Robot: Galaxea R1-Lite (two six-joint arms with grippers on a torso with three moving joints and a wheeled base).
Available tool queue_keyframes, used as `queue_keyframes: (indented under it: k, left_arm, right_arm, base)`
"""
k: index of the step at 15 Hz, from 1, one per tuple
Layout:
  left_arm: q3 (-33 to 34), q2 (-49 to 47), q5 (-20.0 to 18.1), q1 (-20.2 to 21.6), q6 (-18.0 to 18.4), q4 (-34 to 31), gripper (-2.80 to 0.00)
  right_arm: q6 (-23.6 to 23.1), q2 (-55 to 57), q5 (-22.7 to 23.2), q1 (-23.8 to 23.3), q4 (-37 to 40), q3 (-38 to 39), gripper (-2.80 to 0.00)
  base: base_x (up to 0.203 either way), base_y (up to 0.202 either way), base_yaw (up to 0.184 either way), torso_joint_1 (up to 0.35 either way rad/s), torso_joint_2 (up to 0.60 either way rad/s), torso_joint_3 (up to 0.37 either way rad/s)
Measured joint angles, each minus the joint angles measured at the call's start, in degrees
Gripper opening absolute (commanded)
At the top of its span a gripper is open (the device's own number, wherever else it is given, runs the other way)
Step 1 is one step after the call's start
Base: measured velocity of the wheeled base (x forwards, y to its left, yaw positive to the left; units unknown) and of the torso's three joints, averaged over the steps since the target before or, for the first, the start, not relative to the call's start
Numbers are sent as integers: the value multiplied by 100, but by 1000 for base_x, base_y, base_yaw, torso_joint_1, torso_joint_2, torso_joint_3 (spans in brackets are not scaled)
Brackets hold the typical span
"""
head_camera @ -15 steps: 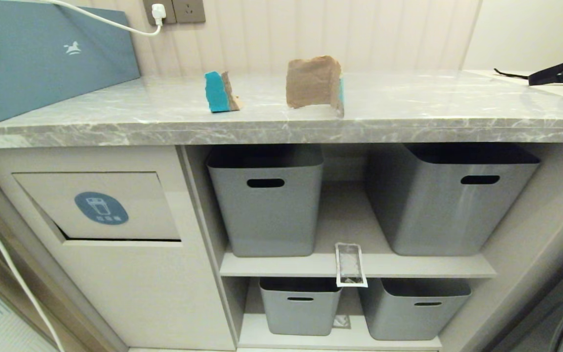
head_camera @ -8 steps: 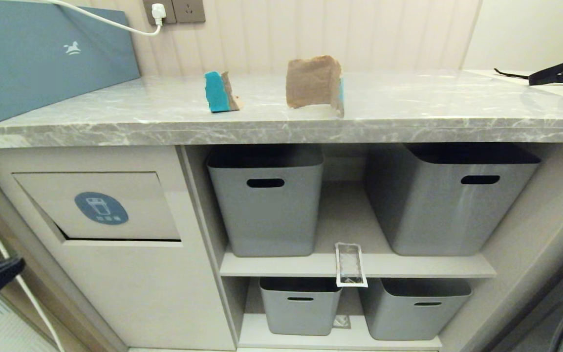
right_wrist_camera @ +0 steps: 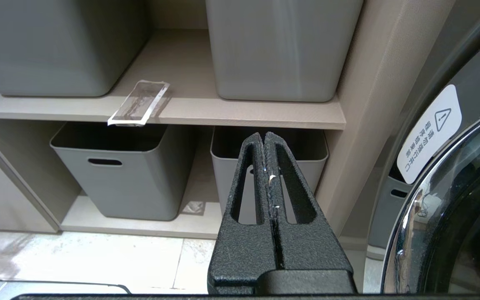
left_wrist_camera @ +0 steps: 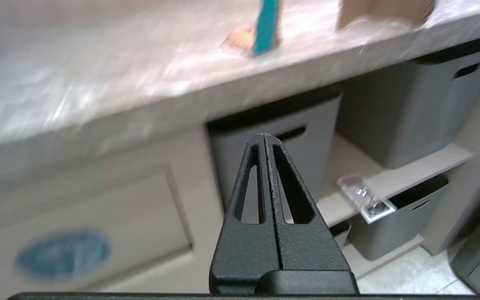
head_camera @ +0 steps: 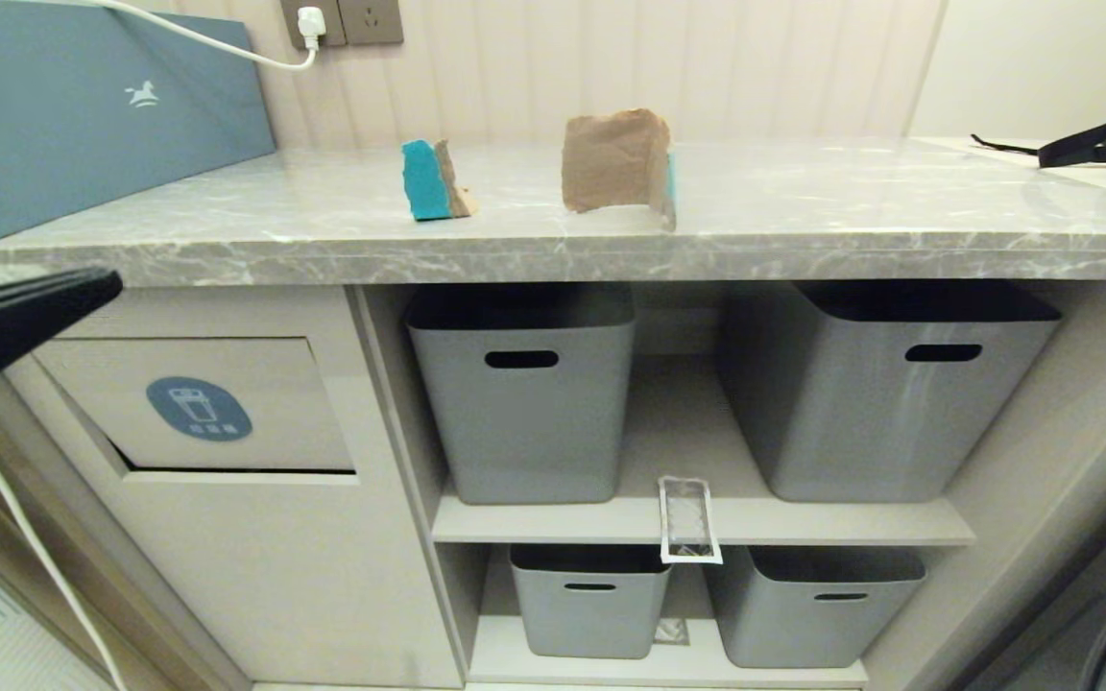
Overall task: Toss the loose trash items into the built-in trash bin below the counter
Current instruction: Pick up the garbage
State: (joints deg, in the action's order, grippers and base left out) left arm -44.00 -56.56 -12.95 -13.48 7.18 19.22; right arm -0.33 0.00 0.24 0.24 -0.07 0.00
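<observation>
Grey marble counter [head_camera: 803, 216] carries 2 torn cardboard pieces [head_camera: 616, 161], standing near its front edge. Left gripper [left_wrist_camera: 264, 139], fingers pressed together and empty, hangs above and left of the trash bin flap [head_camera: 198, 405]. A clear wrapper [head_camera: 686, 519] overhangs the middle shelf [head_camera: 803, 523]; another scrap, perhaps plastic, lies lower. Right gripper [right_wrist_camera: 264, 137], pinched closed, sits low beside the washer [right_wrist_camera: 452, 200].

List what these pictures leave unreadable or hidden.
- Inside of the built-in trash bin: head view, shut flap covers it.
- Contents of the upper grey tubs: head view, counter overhang and their walls hide them.
- Small scrap on the bottom shelf: head view, too small to identify.
- Left claw: head view, cut by the left edge.
- Bin sticker: left wrist view, blurred.
</observation>
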Motion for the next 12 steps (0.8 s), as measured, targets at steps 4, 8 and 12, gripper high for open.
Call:
queue_keyframes:
  k: [4,8,12]
  left_arm:
    - [-567,-434,-74,-185,195,39,-280]
    - [-1016,-625,-212,-195,209,43,-280]
    - [-1197,-860,-396,-200,402,121,-280]
  right_arm:
    - [2,0,-1,0,0,0,-280]
    - [0,0,0,0,0,0,-280]
    - [2,0,0,0,0,0,-280]
  base:
    - [0,0,0,0,0,0]
    - [0,0,0,0,0,0]
    - [0,0,0,0,0,0]
